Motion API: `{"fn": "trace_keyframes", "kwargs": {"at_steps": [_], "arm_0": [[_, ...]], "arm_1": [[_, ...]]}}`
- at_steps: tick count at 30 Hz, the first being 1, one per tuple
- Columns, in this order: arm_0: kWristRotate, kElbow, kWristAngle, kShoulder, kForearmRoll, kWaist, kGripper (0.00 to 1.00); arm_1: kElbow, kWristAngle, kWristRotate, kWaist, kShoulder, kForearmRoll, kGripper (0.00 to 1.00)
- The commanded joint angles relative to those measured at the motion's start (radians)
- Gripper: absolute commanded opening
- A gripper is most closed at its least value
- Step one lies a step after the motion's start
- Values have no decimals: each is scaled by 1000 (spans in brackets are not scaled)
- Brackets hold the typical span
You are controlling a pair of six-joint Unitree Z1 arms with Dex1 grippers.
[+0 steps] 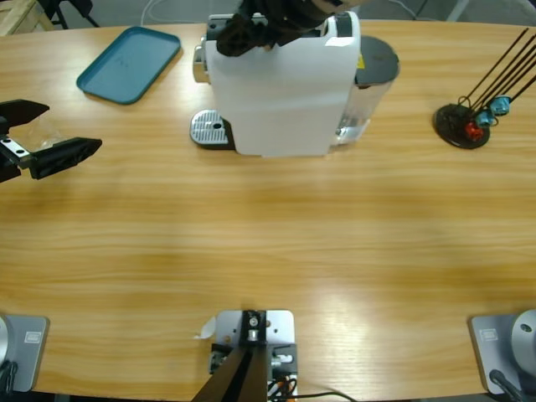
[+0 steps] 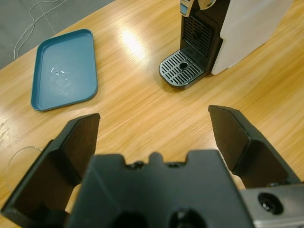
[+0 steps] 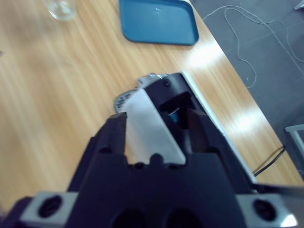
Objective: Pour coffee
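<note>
High view: one white coffee machine (image 1: 285, 88) is standing at the table's (image 1: 268, 234) far edge; one teal tray (image 1: 128, 64) is lying to its left; one clear glass (image 1: 38, 132) is sitting between the left gripper's (image 1: 42, 134) spread jaws; coffee cannot be seen.

Left wrist view: the left gripper (image 2: 154, 137) is gaping open, holding nothing; one tray (image 2: 64, 69) and one drip grate (image 2: 183, 70) are lying ahead.

Right wrist view: the right gripper (image 3: 156, 130) is hovering over the machine's (image 3: 161, 109) top, jaws parted; one glass (image 3: 61, 8) is showing far off.
</note>
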Motion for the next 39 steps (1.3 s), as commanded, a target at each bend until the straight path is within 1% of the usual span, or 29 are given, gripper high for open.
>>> {"fn": "trace_keyframes", "kwargs": {"at_steps": [1, 3, 5, 6, 8, 10, 12, 14, 16, 19, 21, 23, 27, 31, 33, 36, 39], "arm_0": [[-21, 31, 13, 1, -13, 4, 1000], [-21, 31, 11, -8, -11, 4, 1000], [-21, 24, 12, -13, -7, 4, 1000], [-21, 14, 13, -13, 0, 4, 1000], [-20, -4, 11, -18, 17, 4, 1000], [-18, -14, 10, -32, 29, 4, 1000], [-18, -18, 10, -47, 43, 4, 1000], [-18, -20, 10, -61, 64, 4, 1000], [-18, -21, 10, -77, 88, 4, 1000], [-18, -20, 12, -100, 121, 4, 1000], [-18, -15, 13, -106, 124, 4, 1000], [-18, -13, 14, -110, 124, 4, 1000], [-18, -4, 14, -114, 124, 4, 1000], [-18, -1, 14, -113, 130, 4, 1000], [-18, -5, 14, -113, 136, 4, 1000], [-18, -9, 14, -113, 141, 4, 1000], [-17, -17, 14, -115, 152, 7, 1000]], "arm_1": [[102, -170, 358, 93, -210, 189, 0], [169, -241, 505, 92, -260, 180, 0], [226, -379, 644, 93, -282, 156, 0], [232, -431, 673, 93, -282, 148, 0], [239, -528, 702, 84, -281, 82, 0], [223, -573, 741, 29, -266, 17, 0], [208, -553, 819, -46, -245, -82, 0], [186, -485, 909, -102, -214, -170, 0], [165, -428, 986, -122, -180, -206, 0], [170, -357, 1041, -122, -144, -229, 0], [172, -294, 1041, -112, -123, -253, 0], [171, -257, 1041, -84, -106, -257, 0], [164, -223, 1039, -44, -102, -291, 0], [150, -223, 1035, -2, -82, -291, 0], [144, -212, 1025, 10, -52, -293, 0], [140, -162, 959, 48, 17, -322, 0], [149, -158, 922, 63, 78, -322, 0]]}}
